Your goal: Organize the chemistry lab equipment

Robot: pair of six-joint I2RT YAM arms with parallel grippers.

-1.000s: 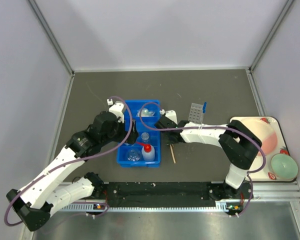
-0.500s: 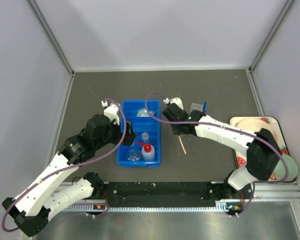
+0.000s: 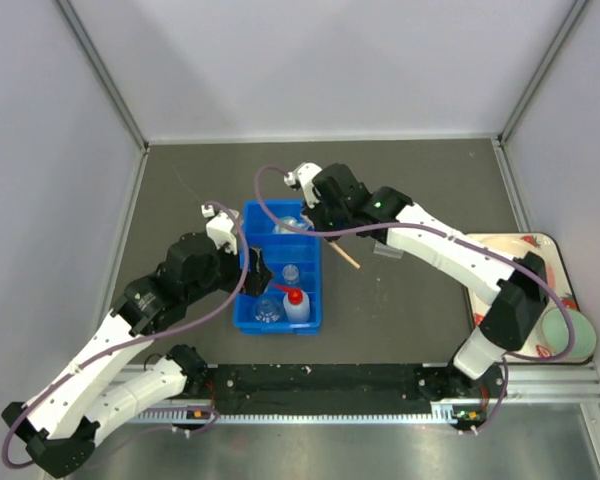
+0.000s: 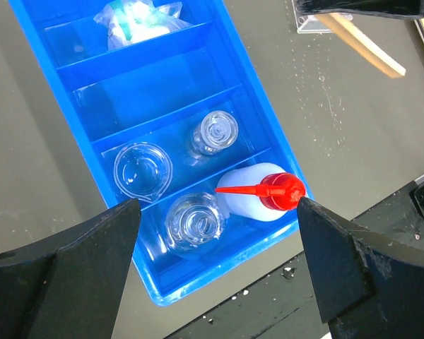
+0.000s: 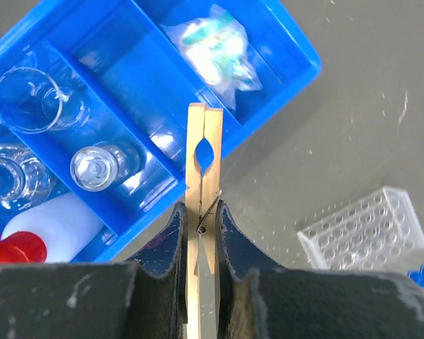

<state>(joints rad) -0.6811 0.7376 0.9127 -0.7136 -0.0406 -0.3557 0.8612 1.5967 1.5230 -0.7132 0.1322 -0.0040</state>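
Your wooden clamp point(image 5: 203, 166) is pinched at its wire spring between the nearly closed fingers of the right gripper point(image 5: 200, 220). In the right wrist view its free tip points to 12 o'clock and overlaps the right wall of the blue bin point(image 5: 297, 53). From above, it sits at about 3 o'clock from the bin's centre, just beside the rim. Inside the bin, the far compartment holds a clear bag of small items point(image 4: 138, 18). A beaker point(image 4: 143, 169) and a small flask point(image 4: 215, 132) share the third compartment. A larger flask point(image 4: 196, 222) and the squeeze bottle point(image 4: 258, 198) share the nearest. The clear tube rack point(image 5: 360, 229) lies on the mat at 4 o'clock from the clamp. Your left gripper point(image 4: 219, 205) hangs over the bin's left side, jaws wide apart and holding nothing. The strawberry tray point(image 3: 510, 245) sits at the table's 3 o'clock edge.
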